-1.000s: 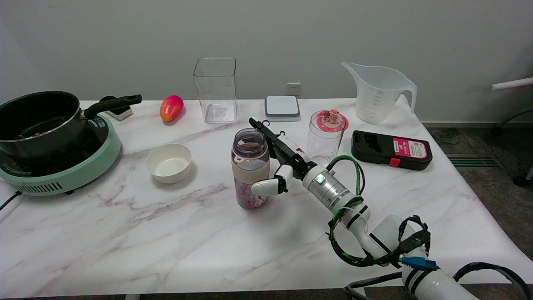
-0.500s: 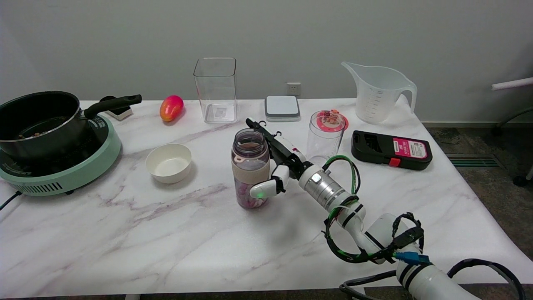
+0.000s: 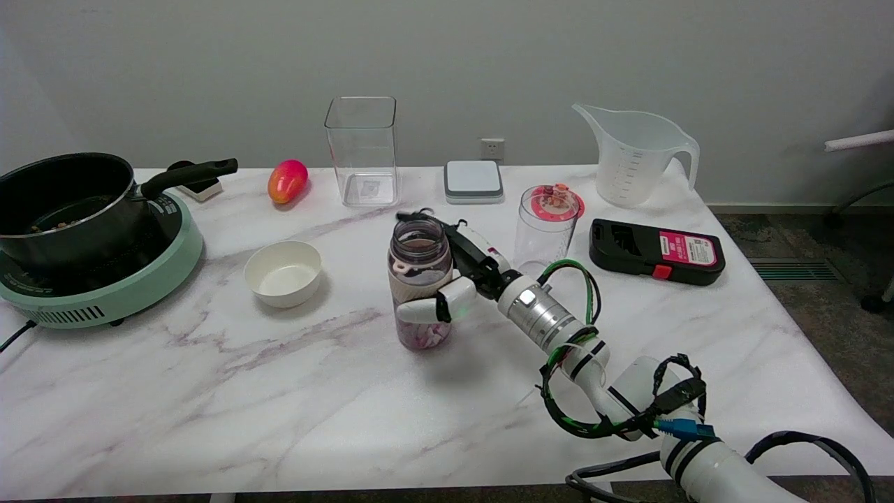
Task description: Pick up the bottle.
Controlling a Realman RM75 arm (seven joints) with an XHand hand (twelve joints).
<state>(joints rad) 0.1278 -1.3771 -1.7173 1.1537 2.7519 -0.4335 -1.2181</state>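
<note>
Fingers (image 3: 419,311) of the right hand (image 3: 457,269) curl around the bottle (image 3: 420,283), thumb across its front and the others reaching behind its neck (full contact is hard to confirm). The bottle stands upright on the table (image 3: 209,419) between them. Grasping is the step underway; next comes firm squeezing, then a straight lift.

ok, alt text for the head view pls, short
A robot's right hand wraps its fingers around a clear, lidless bottle standing upright on a white marble table. Around it sit a white bowl, a black pot on a green cooker, and a measuring jug.
</note>
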